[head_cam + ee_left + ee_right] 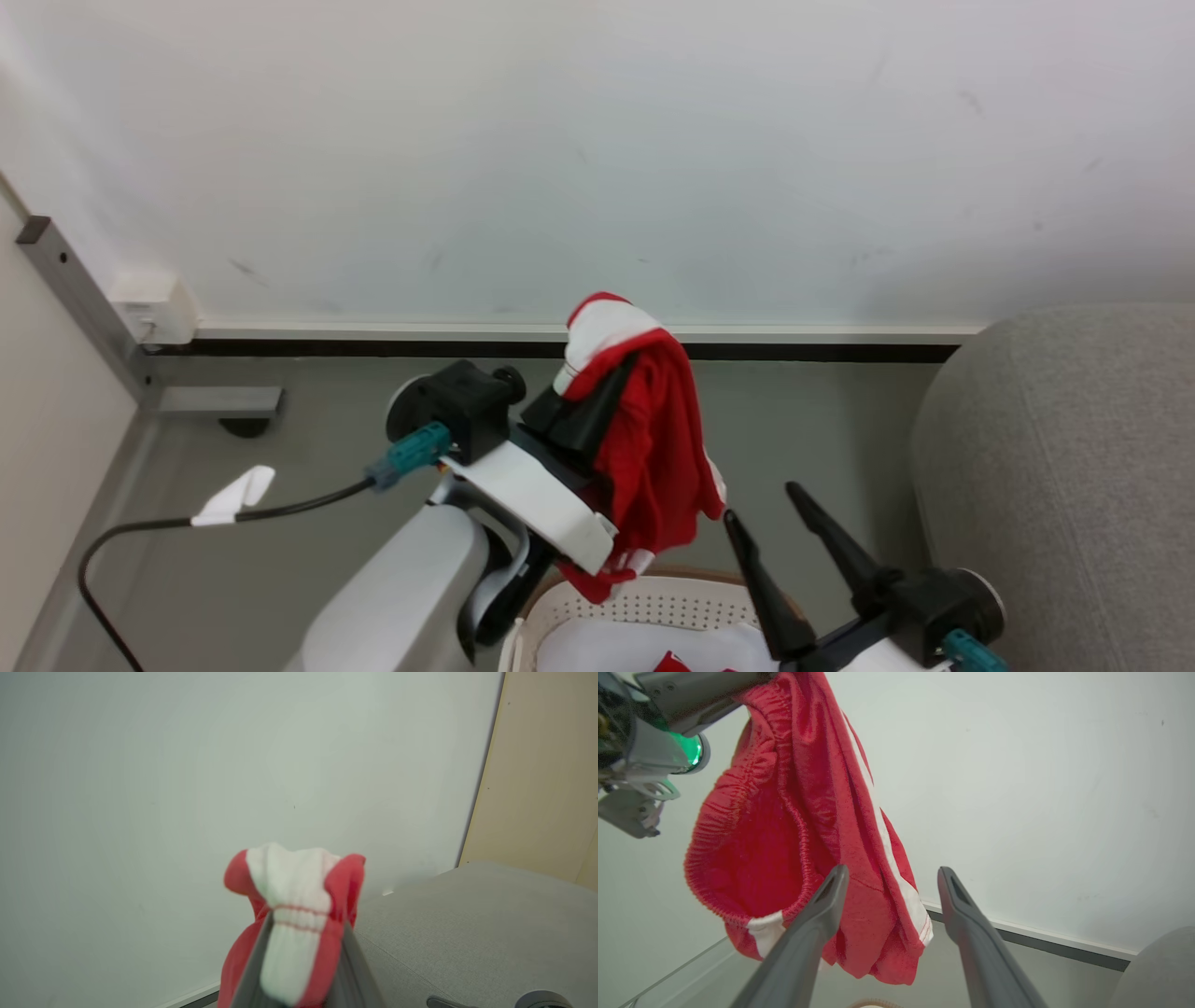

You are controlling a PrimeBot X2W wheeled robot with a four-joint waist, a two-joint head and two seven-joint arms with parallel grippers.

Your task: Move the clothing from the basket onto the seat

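The left claw (304, 926) is clamped tight on a white band of the red shorts (653, 448), which hang over the back rim of the basket (644, 597). The right claw (761, 502) is spread wide and holds nothing, its 2 fingers just beside the shorts. In the basket lie a white cloth (597, 649) and a scrap of red (672, 665), perhaps more clothing. The grey seat (1064, 467) stands at the right.

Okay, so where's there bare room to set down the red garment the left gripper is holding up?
The seat is bare over its whole visible top, right of the basket. The grey floor between the skirting and the seat is also bare. It is crowded over the basket: the red garment hangs from the left gripper, with the open right gripper beside it.
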